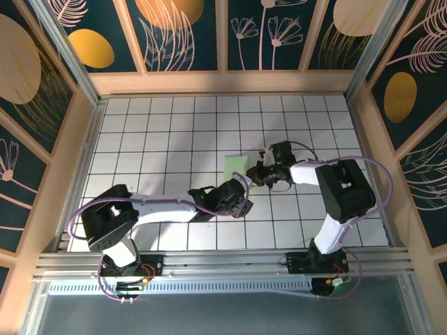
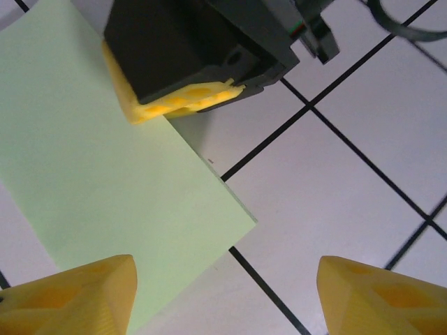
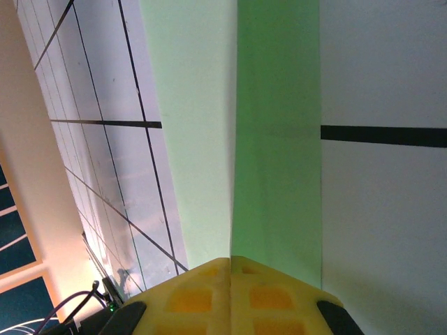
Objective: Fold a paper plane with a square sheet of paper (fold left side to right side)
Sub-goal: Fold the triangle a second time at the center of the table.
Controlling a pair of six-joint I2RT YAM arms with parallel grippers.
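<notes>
Right gripper (image 3: 230,289) is clamped tight, yellow fingers (image 2: 181,98) pressed together on the edge of the square sheet of paper (image 2: 105,167). From the right wrist, the green runs straight ahead of the closed tips in two shades, a paler layer left of the seam and a darker one right of it. That looks like one flap doubled over.

Left gripper (image 2: 230,293) stands spread wide and holds nothing. The sheet's near corner lies between its fingertips, closer to the right one, flat on the grid table (image 2: 363,139).

My read: the left-to-right fold looks made or nearly made, though how sharp the crease is I cannot tell. No nose, no wings, no dart shape yet, so most of the folding is left.
</notes>
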